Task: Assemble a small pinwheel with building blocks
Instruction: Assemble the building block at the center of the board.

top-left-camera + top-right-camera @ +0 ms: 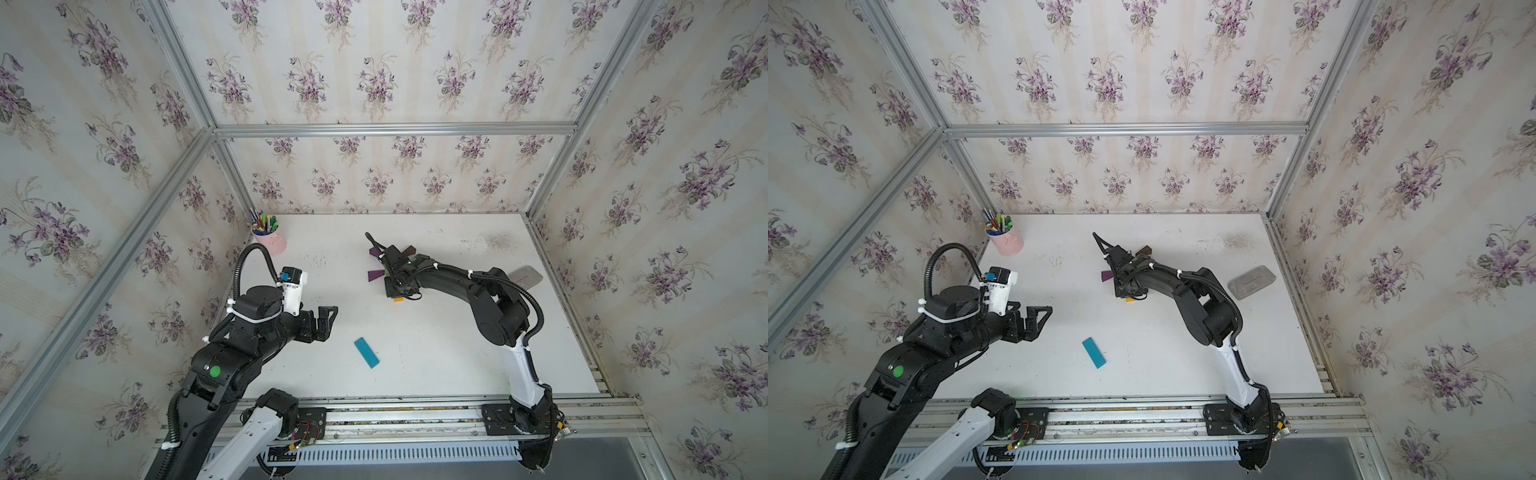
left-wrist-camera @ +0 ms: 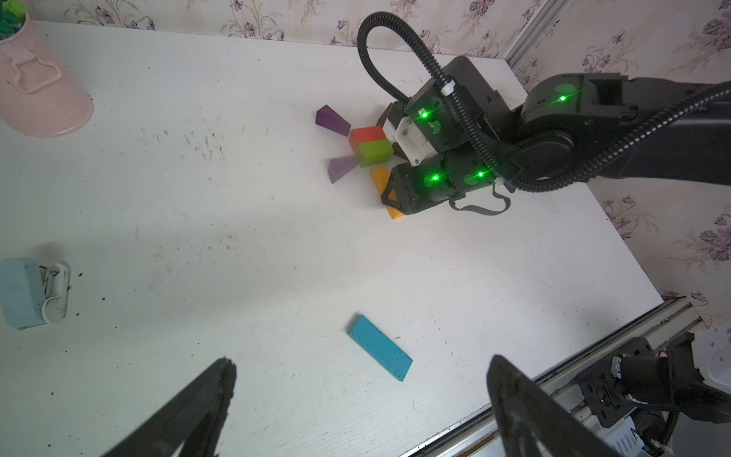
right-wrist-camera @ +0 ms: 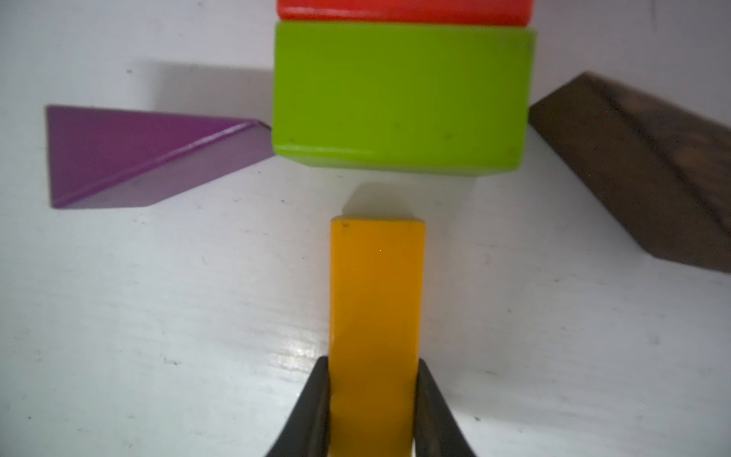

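Pinwheel (image 2: 366, 146) sits half-built mid-table, toward the far wall, w/ the R arm over it. R wrist cam gives detail the top views lack: R gripper (image 3: 374, 362) jaws clamped on the sides of orange bar (image 3: 375, 285), whose far end points at the long face of green block (image 3: 399, 95) w/ a small gap btwn them. Red block (image 3: 403, 10) is flush against green's other side. Purple wedge (image 3: 130, 154) has its tip against one end of green, brown wedge (image 3: 641, 166) a corner against the other end. L wrist cam adds a 2nd purple wedge (image 2: 332, 120) by the red block, plus blue bar (image 2: 379, 348) lying flat, well apart from the rest, nearer the front rail. L gripper (image 2: 362, 361) hangs near it, jaws spread wide, nothing held. Same cam shows a light-blue/white gadget (image 2: 27, 292) that the L arm hides in both top views. Only the top views show grey pad (image 1: 525, 276) near the R side of table (image 1: 436, 365); pens (image 1: 262, 222) stand in pink cup (image 1: 272, 245). Faint raised mark on cup front, too small to read.
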### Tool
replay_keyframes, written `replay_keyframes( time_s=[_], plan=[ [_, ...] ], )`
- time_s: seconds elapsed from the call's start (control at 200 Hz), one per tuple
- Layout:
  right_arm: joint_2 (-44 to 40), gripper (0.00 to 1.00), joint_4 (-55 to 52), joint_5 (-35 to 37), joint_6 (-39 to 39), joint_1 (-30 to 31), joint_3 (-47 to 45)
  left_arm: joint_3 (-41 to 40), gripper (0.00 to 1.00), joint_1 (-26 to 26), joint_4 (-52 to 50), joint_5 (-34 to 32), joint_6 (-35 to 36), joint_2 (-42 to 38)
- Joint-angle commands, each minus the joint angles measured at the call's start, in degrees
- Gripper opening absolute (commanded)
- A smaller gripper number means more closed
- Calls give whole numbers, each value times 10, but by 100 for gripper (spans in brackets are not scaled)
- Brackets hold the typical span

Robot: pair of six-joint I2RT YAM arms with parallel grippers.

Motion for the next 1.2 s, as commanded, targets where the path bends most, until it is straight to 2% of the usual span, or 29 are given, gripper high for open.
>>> replay_keyframes(
  time_s=[0.0, 0.17, 0.24, 0.285, 0.42, 0.55, 0.689, 0.784, 0.919, 1.194],
  plan=[
    [7, 26, -20, 5, 3, 0, -1, -1, 100, 0, 4, 0, -8, -2],
    [-34, 50, -10, -3, 6, 3, -37, -2, 100, 0, 6, 3, -8, 1],
    [-70, 64, -4, 1, 9, 6, -64, -2, 100, 0, 7, 5, -8, 3],
    [-106, 67, 7, 7, 15, 12, -93, -1, 100, 0, 8, 5, -8, 3],
    [-220, 68, 62, -2, 27, 34, -187, 8, 100, 0, 1, -3, -2, -2],
    [-275, 65, 130, -81, -16, 77, -254, 28, 100, 0, -56, -5, -31, -4],
    [-233, 65, 138, -87, -44, 138, -251, 56, 100, 0, -108, 4, -66, -32],
    [-208, 65, 149, -81, -47, 169, -242, 108, 100, 0, -143, -36, -70, -57],
    [-170, 66, 119, -64, -67, 194, -206, 154, 100, 0, -173, -57, -63, -61],
    [-142, 65, 62, -19, -78, 230, -186, 183, 100, 0, -182, -66, -64, -62]
  ],
)
